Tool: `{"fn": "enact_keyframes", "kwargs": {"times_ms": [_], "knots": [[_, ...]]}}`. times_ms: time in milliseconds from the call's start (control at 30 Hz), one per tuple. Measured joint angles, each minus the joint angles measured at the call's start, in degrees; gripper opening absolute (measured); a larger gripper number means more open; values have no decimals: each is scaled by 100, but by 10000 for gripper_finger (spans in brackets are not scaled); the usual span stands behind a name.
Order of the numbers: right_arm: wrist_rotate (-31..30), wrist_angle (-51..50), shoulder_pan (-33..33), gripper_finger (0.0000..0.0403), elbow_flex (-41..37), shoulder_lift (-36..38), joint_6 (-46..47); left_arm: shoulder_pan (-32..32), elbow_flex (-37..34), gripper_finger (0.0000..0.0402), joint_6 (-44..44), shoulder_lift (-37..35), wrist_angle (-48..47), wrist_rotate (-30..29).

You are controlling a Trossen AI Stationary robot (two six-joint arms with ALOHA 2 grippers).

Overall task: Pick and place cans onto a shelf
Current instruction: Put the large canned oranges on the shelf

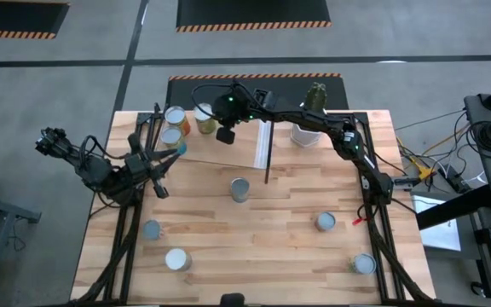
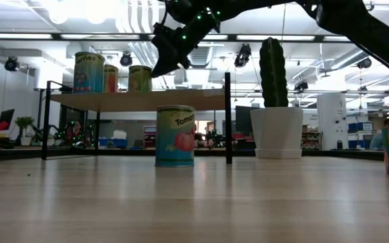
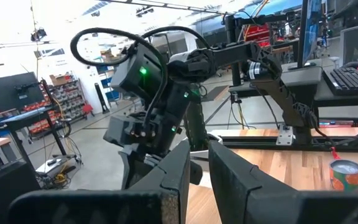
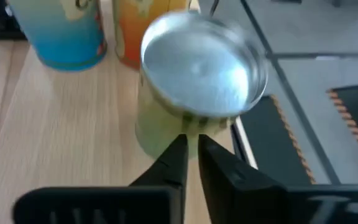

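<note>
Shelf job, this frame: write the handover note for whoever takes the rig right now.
Right gripper: shut, empty, over the shelf beside the yellow can.
Left gripper: nearly shut, empty, at the table's left side.
Done: three cans on the shelf, the yellow can plus two more.
Left: five cans on the table: centre, left, front left, right, front right.

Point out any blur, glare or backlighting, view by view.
Right wrist view: the nearest can is smeared, its silver top soft-edged. Low view: ceiling lights glare and the right gripper shows as a dark silhouette above the shelf. Left wrist view: washed-out white background at upper left. High view: even light, no glare.
</note>
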State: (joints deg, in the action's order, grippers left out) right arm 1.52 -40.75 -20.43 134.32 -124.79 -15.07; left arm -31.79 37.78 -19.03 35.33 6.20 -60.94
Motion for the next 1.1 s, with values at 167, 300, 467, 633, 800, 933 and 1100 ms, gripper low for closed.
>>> {"fn": "enact_keyframes", "kwargs": {"times_ms": [167, 300, 467, 633, 800, 933, 1100], "knots": [[28, 20, 15, 9, 0, 0, -50, 1, 0, 43, 0, 0, 0, 0], [93, -251, 28, 9, 0, 0, -33, 1, 0, 43, 0, 0, -11, 1], [485, -149, 43, 9, -90, -58, 6, 0, 0, 43, -2, 0, -22, 1], [452, 462, 28, 9, -122, -185, -35, 0, 0, 43, -2, -2, -22, 2], [435, 588, -8, 9, -128, -251, -100, 0, 0, 43, -2, 0, -22, 2], [435, 655, -19, 9, -129, -251, -102, 0, 0, 43, -22, 0, -24, 2], [280, 768, -84, 9, -129, -251, -232, 1, 0, 43, -46, 0, -24, 2]]}}
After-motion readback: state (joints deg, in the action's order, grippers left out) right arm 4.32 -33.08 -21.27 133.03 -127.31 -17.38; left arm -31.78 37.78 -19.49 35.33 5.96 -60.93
